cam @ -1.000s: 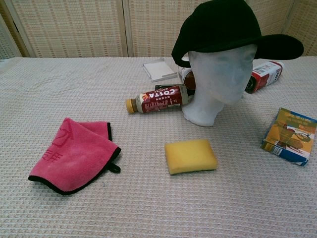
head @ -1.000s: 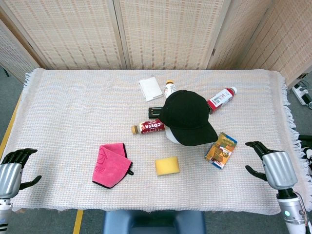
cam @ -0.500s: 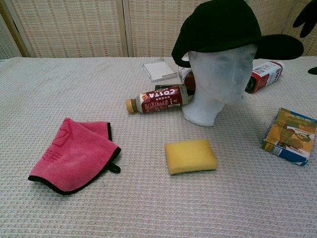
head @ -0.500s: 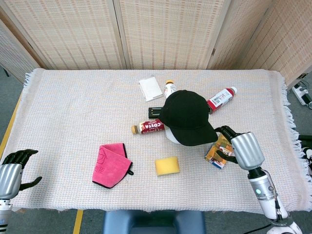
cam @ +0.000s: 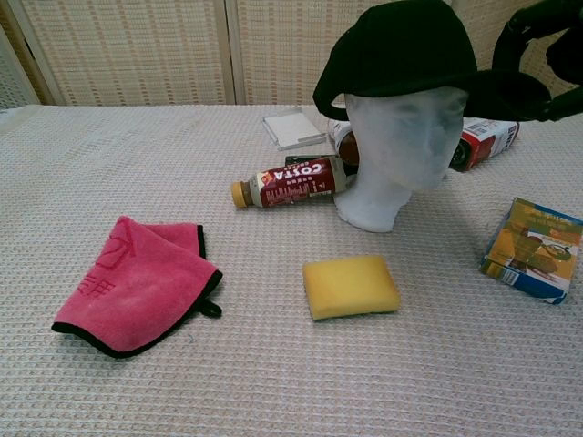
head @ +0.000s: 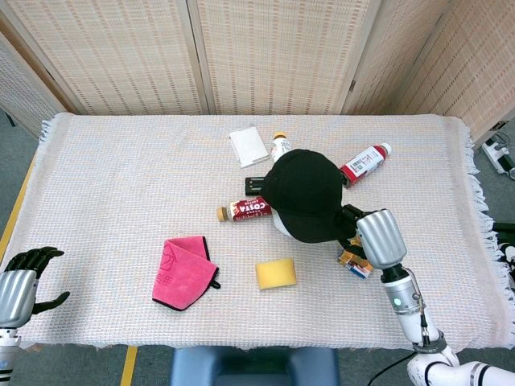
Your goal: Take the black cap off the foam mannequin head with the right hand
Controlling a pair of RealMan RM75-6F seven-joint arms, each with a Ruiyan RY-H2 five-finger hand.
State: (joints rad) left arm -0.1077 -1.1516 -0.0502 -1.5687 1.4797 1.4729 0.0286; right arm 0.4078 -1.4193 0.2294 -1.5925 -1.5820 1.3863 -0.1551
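Observation:
The black cap sits on the white foam mannequin head near the table's middle, its brim pointing right. My right hand is at the brim's tip. Its fingers arch over the top of the brim and the thumb lies at its lower edge, so the brim is pinched between them. My left hand hangs off the table's front left corner, fingers apart and holding nothing.
A brown Costa bottle and a red bottle lie beside the head. A snack packet sits just below my right hand. A yellow sponge and a pink cloth lie in front.
My right hand has swung in from the table's right front edge to the cap's brim and closed around it. The cap has shifted slightly on the head. The left hand stayed put.

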